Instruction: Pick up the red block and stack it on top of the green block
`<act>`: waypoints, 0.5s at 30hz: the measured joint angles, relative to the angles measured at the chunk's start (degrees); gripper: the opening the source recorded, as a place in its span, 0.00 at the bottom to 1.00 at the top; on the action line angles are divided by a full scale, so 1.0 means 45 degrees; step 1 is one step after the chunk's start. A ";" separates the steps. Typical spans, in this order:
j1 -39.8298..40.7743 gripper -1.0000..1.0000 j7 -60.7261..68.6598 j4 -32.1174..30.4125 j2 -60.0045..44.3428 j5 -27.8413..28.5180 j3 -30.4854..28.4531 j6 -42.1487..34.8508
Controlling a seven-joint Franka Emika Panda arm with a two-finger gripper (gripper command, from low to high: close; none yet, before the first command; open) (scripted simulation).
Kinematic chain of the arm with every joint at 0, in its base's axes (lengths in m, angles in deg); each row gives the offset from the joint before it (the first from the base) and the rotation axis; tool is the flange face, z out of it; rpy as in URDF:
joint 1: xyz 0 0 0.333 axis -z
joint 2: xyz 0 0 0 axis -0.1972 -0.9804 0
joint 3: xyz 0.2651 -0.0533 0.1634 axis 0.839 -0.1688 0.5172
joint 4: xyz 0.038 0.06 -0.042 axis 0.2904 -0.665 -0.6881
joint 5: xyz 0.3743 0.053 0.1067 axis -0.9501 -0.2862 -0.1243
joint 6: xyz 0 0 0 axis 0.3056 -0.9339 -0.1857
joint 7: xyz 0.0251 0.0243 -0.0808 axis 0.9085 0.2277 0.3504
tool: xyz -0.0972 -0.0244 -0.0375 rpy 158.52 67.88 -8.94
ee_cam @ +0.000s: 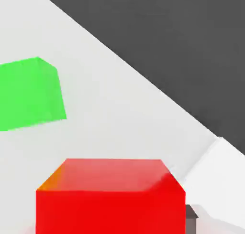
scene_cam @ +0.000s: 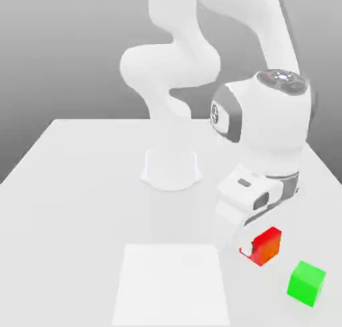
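A white robot arm [scene_cam: 270, 125] is reaching over a pale counter [scene_cam: 67, 219] from its base near the counter's far side, bending down toward the exterior view's right. A flat white square panel [scene_cam: 172, 285] is lying at the near side of the counter, toward the exterior view's left of the two blocks. At the arm's lower end, the tool [scene_cam: 246, 242] is closing on a red block [scene_cam: 266, 246], gripping it, with the block's glossy faces partly showing beside the white fingers. A green block [scene_cam: 306, 283] is sitting on the counter, near the red block but apart from it, nearer the viewer and farther toward the exterior view's right.
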 joint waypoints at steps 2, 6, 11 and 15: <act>-0.0514 0.00 -0.1059 0.0562 -0.0222 0.0173 0.0316 -0.0345; -0.1014 0.00 -0.2040 0.0966 -0.1572 0.0760 0.0213 0.0606; -0.1192 1.00 -0.2284 0.1017 -0.2326 0.1058 0.0019 0.1284; -0.1212 1.00 -0.2306 0.1024 -0.2338 0.1071 0.0002 0.1289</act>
